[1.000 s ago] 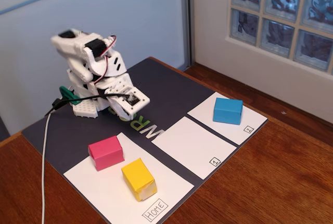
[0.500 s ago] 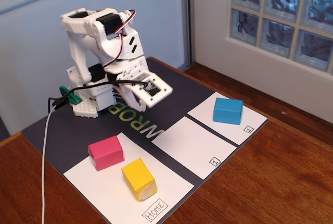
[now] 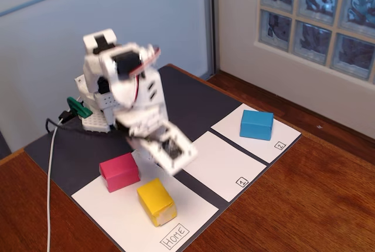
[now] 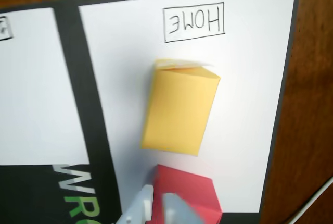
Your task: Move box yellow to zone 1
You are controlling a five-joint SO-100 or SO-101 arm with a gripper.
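Apparently closed, end effector (image 4: 156, 206) holds nothing.

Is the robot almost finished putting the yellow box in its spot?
Not yet, it has only just begun. The yellow box sits on the Home panel beside the pink block, untouched. The gripper hangs above the mat near both blocks, holding nothing. Zone 1 is bare. Left to do: grab the yellow box, carry it over and set it down on zone 1.
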